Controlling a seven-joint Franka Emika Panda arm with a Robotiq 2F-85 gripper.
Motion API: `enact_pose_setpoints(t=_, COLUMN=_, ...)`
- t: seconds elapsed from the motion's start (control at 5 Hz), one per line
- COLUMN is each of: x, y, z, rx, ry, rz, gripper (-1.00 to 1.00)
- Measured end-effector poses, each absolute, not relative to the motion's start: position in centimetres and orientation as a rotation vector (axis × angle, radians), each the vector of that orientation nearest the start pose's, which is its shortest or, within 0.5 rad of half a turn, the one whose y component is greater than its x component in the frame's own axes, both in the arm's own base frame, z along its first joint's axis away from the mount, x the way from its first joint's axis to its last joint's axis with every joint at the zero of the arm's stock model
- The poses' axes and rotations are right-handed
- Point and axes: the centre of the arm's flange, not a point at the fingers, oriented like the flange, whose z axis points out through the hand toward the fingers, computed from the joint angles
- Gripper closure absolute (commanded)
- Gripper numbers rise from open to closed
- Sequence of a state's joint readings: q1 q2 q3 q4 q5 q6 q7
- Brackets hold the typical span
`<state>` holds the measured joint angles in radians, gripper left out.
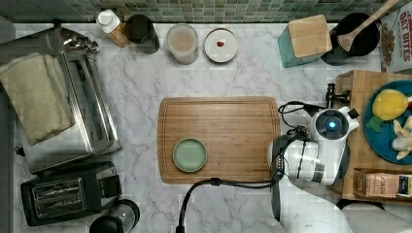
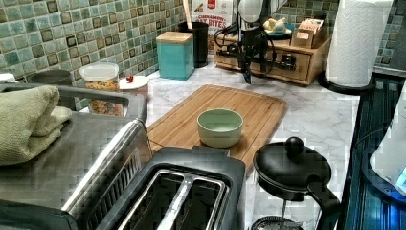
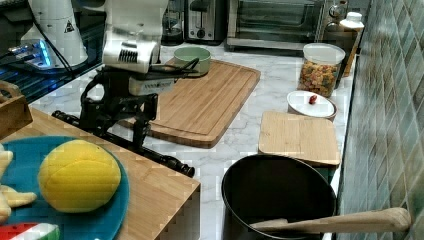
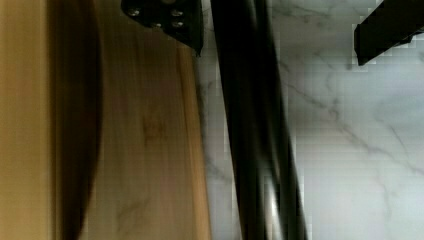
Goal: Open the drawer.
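The drawer [image 2: 282, 62] is the front of a low wooden box at the far end of the counter in the left view, with a long black bar handle [image 3: 150, 152] across it. My gripper [image 3: 117, 131] points down over this handle. In the wrist view the handle [image 4: 250, 130] runs between my two black fingers [image 4: 170, 20], which stand well apart on either side of it without touching, so the gripper [image 4: 275, 45] is open. Light wood of the drawer [image 4: 145, 140] lies beside the bar. From above, my wrist [image 1: 332, 125] covers the gripper.
A bamboo cutting board [image 1: 218, 121] with a green bowl [image 1: 190, 155] lies just beside the box. On the box top sit a blue plate [image 1: 384, 141] with toy food and a small carton [image 1: 381, 184]. A teal canister [image 1: 303, 41] and black utensil pot [image 1: 357, 39] stand behind.
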<state>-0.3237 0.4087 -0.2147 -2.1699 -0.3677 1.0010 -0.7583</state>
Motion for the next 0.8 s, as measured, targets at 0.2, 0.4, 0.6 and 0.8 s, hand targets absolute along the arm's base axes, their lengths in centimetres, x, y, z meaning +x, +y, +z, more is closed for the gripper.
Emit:
enact_pose_setpoints(t=0.2, x=48.0, y=-29.3, z=19.8, rx=-3.360, ry=0.315, rz=0.126, gripper=-1.00)
enact_pose_setpoints(t=0.4, x=48.0, y=-29.3, z=20.1, rx=-3.347, ry=0.336, rz=0.121, gripper=-1.00)
enact_pose_setpoints(t=0.6, x=48.4, y=-28.5, z=20.9, rx=-3.328, ry=0.387, rz=0.124, gripper=-1.00)
enact_pose_setpoints(t=0.8, x=49.0, y=-27.5, z=21.7, rx=-3.277, ry=0.514, rz=0.075, gripper=-1.00)
